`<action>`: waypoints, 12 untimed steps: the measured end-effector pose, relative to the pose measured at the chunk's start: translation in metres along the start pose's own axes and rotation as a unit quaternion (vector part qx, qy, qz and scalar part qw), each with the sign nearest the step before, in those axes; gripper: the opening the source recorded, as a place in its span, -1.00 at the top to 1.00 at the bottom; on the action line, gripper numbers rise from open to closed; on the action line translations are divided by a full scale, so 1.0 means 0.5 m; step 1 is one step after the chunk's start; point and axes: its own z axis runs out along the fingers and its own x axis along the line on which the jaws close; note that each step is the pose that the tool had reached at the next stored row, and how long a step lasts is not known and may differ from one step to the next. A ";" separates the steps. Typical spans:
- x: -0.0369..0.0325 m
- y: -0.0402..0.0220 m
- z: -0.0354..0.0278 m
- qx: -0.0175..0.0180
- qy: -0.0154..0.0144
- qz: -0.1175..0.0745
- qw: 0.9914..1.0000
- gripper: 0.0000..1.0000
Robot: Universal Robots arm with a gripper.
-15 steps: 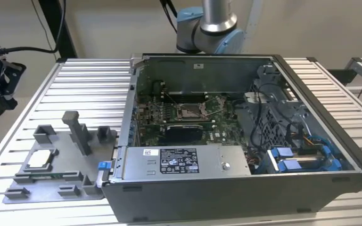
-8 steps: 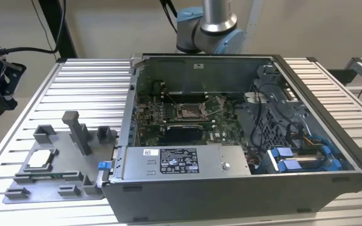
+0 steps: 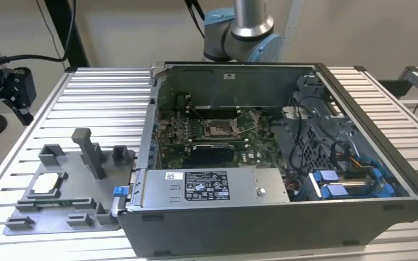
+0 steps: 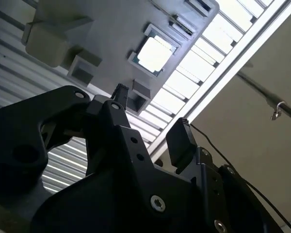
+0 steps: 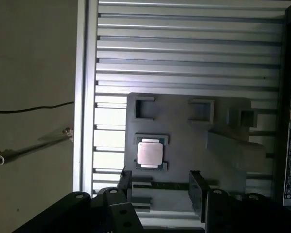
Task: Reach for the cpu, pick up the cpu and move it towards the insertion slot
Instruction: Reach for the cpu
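Gripper (image 5: 160, 180) wide open, empty, over the fixture tray (image 5: 184, 131), apart from cpu (image 5: 150, 153).
Cpu lies flat in its pocket nr tray edge on exterior view's left. Tray sits at a table (image 3: 100, 92) corner, beside open pc case (image 3: 267, 217). Insertion slot (image 3: 222, 128) on board inside case, well apart from cpu.

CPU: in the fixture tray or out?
In. The cpu lies flat in its recess on the grey fixture tray, apart from the open hand, whose fingers hold nothing.
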 end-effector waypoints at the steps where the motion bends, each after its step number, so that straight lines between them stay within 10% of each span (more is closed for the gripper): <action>1: 0.000 0.000 0.000 0.000 0.000 0.000 1.000 1.00; 12: 0.000 -0.001 0.014 0.000 0.000 0.000 1.000 1.00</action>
